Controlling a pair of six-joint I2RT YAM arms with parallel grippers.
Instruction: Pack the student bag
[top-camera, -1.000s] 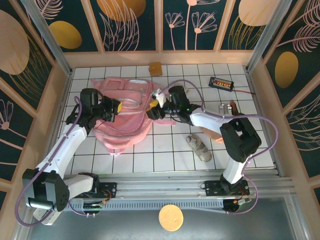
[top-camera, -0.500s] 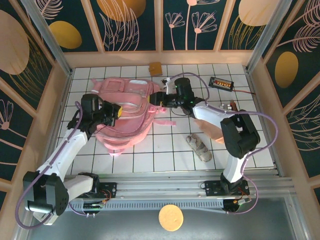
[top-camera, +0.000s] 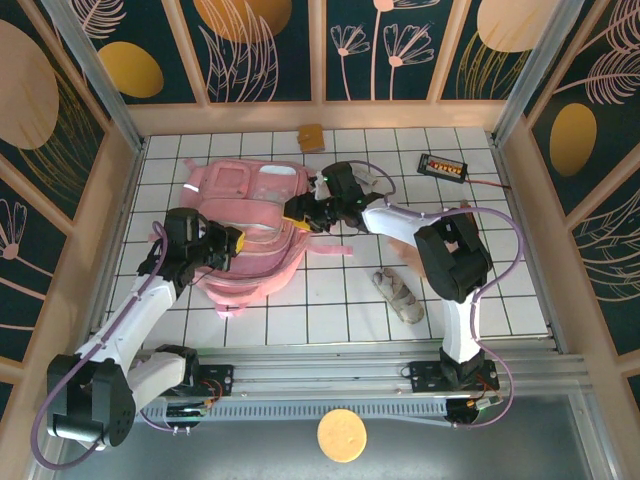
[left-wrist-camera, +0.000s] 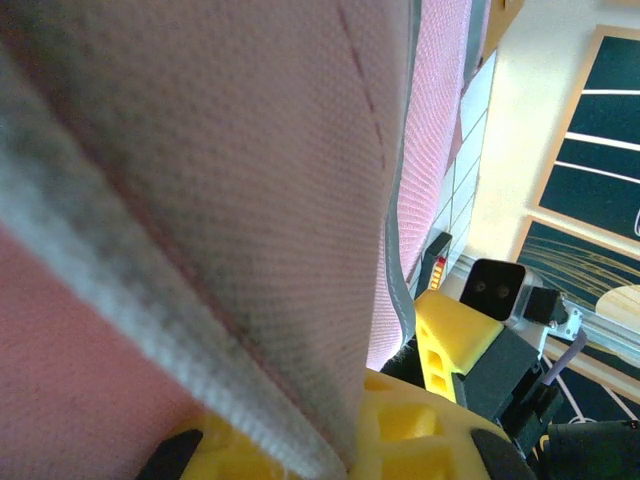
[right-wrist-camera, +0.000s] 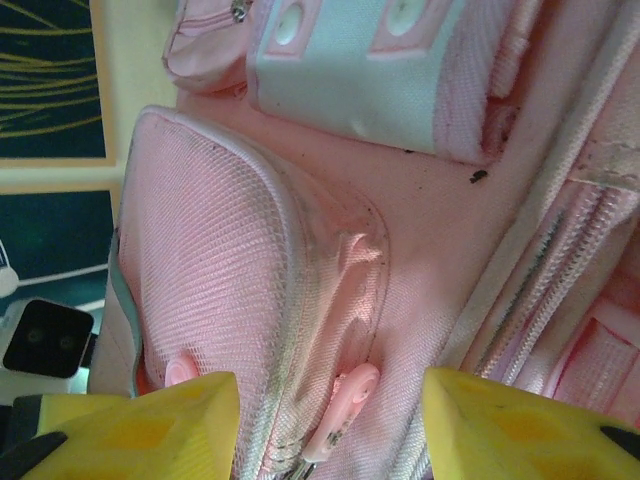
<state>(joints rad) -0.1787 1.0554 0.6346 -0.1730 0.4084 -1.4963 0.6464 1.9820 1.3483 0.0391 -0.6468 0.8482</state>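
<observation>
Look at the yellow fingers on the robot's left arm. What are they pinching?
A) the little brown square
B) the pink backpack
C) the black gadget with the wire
B: the left arm's fingers are shut on a fold of the pink backpack, whose fabric runs between them.

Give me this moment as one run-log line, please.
left gripper: shut on bag edge | right gripper: open, astride zip pull | bag: lying on table
</observation>
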